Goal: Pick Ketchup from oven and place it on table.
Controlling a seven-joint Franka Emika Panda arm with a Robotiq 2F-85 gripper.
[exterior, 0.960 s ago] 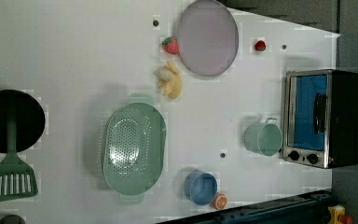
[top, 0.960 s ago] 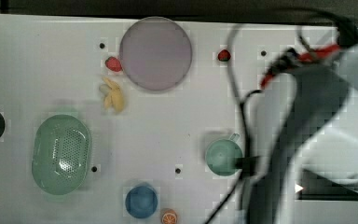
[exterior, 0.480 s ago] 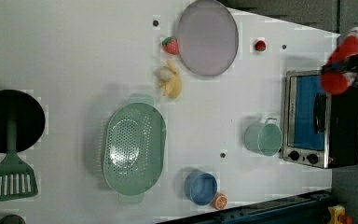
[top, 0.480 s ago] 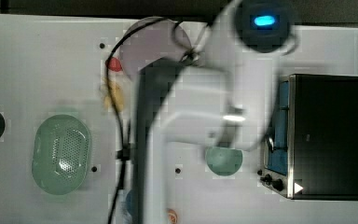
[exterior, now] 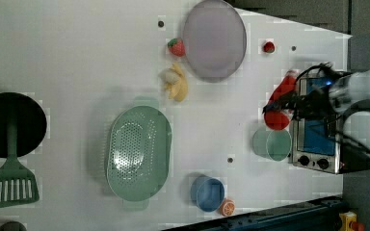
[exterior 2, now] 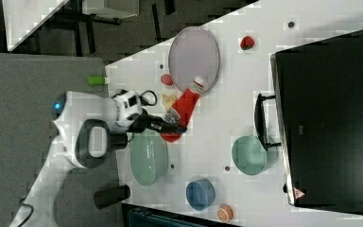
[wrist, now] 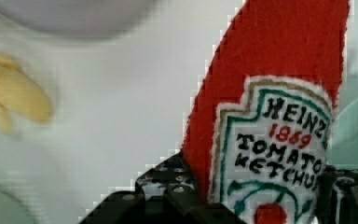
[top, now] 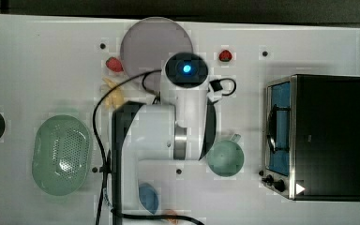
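The ketchup [exterior 2: 184,111], a red bottle with a white cap, hangs tilted above the white table [exterior 2: 227,94], its cap toward the grey plate [exterior 2: 194,54]. My gripper [exterior 2: 172,127] is shut on its lower body. In the wrist view the labelled ketchup [wrist: 279,93] sits between my fingers [wrist: 168,189]. In the left view the ketchup [exterior: 279,103] is just off the oven [exterior: 318,139] front, above the teal mug [exterior: 271,143]. My arm [top: 168,131] covers the bottle in the top view. The oven [top: 328,136] stands at the top view's right.
A teal mug [top: 225,157] stands in front of the oven door. A green colander [top: 61,154], banana [top: 115,93], two strawberries [top: 114,64] [top: 224,55] and a blue bowl [top: 148,197] lie around. A black pan [exterior: 9,125] and green spatula [exterior: 12,183] are at the left view's left.
The arm has swung from the oven side to over the table's middle. The ketchup has come away from the oven top toward the left view's left and down.
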